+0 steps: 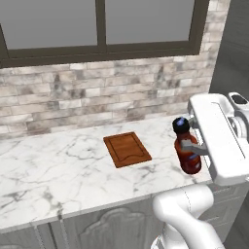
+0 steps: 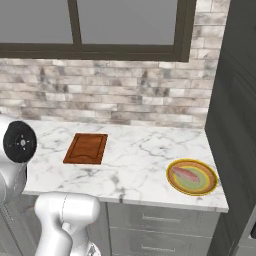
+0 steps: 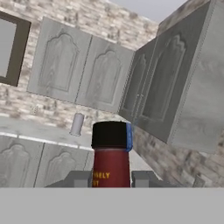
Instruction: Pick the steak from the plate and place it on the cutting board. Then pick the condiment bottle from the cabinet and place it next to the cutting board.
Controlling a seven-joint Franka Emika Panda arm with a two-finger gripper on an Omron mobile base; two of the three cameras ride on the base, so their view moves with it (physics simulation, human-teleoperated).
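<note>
**Bottle in the gripper in front of the counter; steak on its plate**

In the left base view we see the gripper point(image 1: 194, 151) clamped around the condiment bottle point(image 1: 187, 148), its grey fingers point(image 1: 200, 151) pressing the red-brown body below the black cap. The bottle stands upright and is held in front of the marble counter point(image 1: 58, 165), not over it, and apart from the cutting board. The board lies flat with nothing on it.

In the hand view we look along the bottle point(image 3: 111, 155): its black cap and the top of its red label rise between the two finger tips point(image 3: 81, 178), which sit against either side of it. Beyond it we see grey wood-grain cabinet doors point(image 3: 162, 83), a brick wall point(image 3: 65, 26) and a small pale cylinder point(image 3: 77, 124) on a ledge.

In the right base view we find the steak point(image 2: 187, 175) lying on the plate point(image 2: 192, 177), near the counter's right end beside a tall dark cabinet side point(image 2: 235, 100) and well apart from the cutting board point(image 2: 86, 148).
</note>
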